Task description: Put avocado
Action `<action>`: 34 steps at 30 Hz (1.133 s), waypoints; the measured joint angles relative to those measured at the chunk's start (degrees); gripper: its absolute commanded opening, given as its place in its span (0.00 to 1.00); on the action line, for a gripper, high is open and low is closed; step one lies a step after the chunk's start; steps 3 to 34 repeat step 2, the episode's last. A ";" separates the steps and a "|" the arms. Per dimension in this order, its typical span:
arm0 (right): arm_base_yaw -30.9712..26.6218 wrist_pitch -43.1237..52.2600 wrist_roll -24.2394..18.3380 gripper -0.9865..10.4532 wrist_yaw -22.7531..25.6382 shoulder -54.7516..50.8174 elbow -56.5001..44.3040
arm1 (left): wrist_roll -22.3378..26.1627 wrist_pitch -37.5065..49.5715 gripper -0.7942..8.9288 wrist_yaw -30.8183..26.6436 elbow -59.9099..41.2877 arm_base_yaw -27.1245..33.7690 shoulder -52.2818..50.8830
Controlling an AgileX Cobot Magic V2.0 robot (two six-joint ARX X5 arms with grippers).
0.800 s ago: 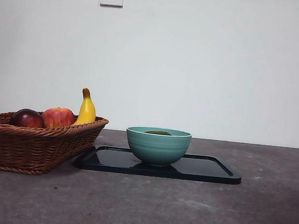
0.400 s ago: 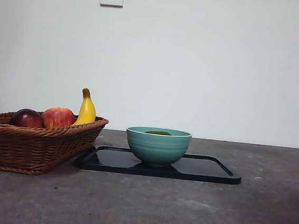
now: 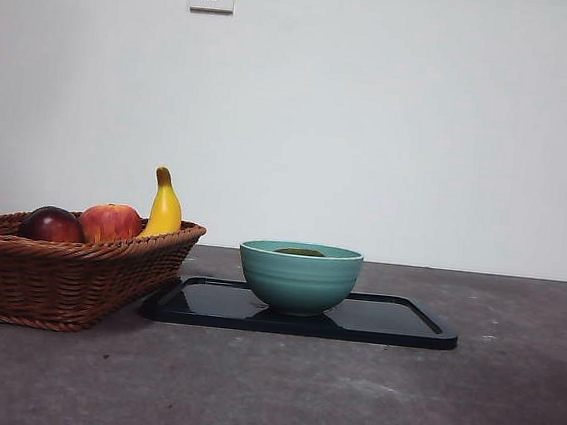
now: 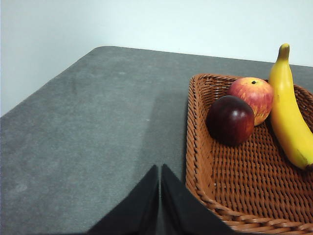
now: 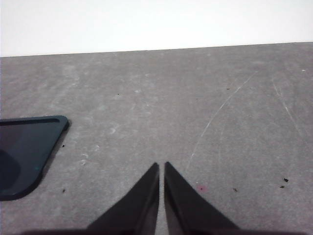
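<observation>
No change across the last second: scene static, no arm in the front view. Left to right: brown wicker basket (image 3: 67,272) with dark maroon round fruit (image 3: 51,224), red apple (image 3: 110,222), yellow banana (image 3: 164,207); then teal ceramic bowl (image 3: 299,276) on black rectangular tray (image 3: 393,324), dull olive-green avocado (image 3: 301,251) just showing inside the bowl. Left claw (image 4: 160,169) pressed together, parked beside the basket. Right claw (image 5: 161,166) pressed together over bare grey table (image 5: 195,107), near the tray corner. Placement looks done.
</observation>
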 measured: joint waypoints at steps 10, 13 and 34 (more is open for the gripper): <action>0.00 0.00 0.00 0.09 0.00 0.00 0.00 | 0.00 0.00 0.09 0.00 0.00 0.00 0.00; 0.00 0.00 0.00 0.09 0.00 0.00 0.00 | 0.00 0.00 0.09 0.00 0.00 0.00 0.00; 0.00 0.00 0.00 0.09 0.00 0.00 0.00 | 0.00 0.00 0.09 0.00 0.00 0.00 0.00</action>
